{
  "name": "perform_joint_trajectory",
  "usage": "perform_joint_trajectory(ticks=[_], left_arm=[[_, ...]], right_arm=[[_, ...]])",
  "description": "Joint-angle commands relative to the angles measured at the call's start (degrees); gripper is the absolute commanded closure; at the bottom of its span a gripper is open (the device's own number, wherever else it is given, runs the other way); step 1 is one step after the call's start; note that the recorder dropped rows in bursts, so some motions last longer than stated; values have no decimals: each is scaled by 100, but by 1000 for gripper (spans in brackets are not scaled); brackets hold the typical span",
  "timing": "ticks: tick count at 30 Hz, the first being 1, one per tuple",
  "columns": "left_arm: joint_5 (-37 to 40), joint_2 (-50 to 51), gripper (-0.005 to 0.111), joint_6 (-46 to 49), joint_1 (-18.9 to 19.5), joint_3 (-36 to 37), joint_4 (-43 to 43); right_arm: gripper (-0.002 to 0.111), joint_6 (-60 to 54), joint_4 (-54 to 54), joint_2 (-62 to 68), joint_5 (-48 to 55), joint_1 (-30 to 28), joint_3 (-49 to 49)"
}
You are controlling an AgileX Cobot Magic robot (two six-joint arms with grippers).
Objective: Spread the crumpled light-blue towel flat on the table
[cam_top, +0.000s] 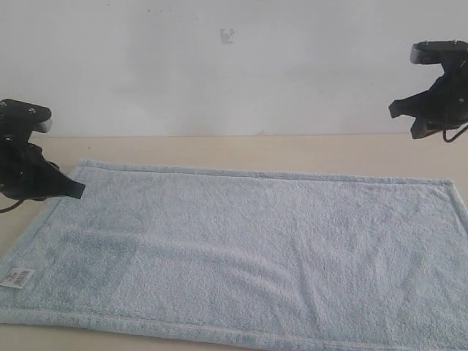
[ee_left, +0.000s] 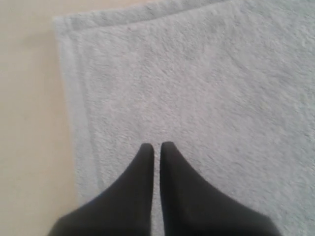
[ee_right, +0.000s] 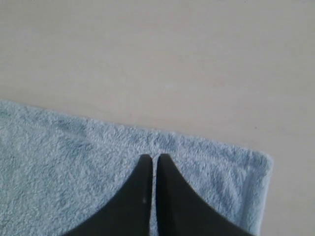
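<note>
Start from the near edge: the towel (cam_top: 256,248) lies open on the counter (cam_top: 241,150), its near hem almost straight and the small white label (cam_top: 17,276) at the near left corner. In my judgement the spreading is nearly complete, so the step now is only to check and to leave without disturbing. Look at the soft shallow ridge which runs across the middle; if you want to smooth it, press lightly and pull outward along the length, not upward, because the fluffy pile catches easily. The right end goes out of the exterior view, so you cannot confirm that corner from there. Further back, your left hand (ee_left: 156,146) is low over the far left part of the towel, tips pointing down and inward, fingers closed together and holding nothing. Your right hand (ee_right: 153,158) is raised higher, above the far right corner by the hem, also closed and empty. Lift both straight up when you leave.
</note>
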Motion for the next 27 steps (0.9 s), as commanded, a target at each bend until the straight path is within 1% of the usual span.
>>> perform_joint_trajectory(ticks=[1, 3, 6, 10, 13, 15, 17, 22, 25, 27], left_arm=[[-1064, 148, 103, -44, -17, -125, 5], [-1032, 317, 103, -44, -17, -345, 5], [-725, 738, 103, -55, -17, -868, 5], [-266, 1309, 103, -131, -17, -1785, 5], [4, 1677, 103, -215, -17, -2344, 5], [248, 1890, 103, -215, -17, -2624, 5], [391, 2049, 103, -215, -17, -2786, 5], [247, 2405, 103, -203, -17, -3000, 49], [223, 2550, 103, -203, -17, -3093, 49], [173, 2646, 103, -203, -17, -3109, 49]], right_arm=[[106, -66, 242, -666, -664, -2, 1176], [106, -66, 270, -908, -940, -2, 1654], [106, -139, 393, -1169, -1167, -2, 2334], [106, -316, 865, -1427, -1482, 13, 3076], [106, -544, 1259, -1638, -2172, 129, 3647], [106, -544, 1272, -1798, -2647, 296, 3970], [106, -544, 1295, -1919, -2926, 472, 4156], [106, -532, 1295, -2080, -3077, 958, 4263], [106, -521, 1295, -2089, -3224, 1165, 4263], [106, -398, 1295, -2089, -3331, 1204, 4263]])
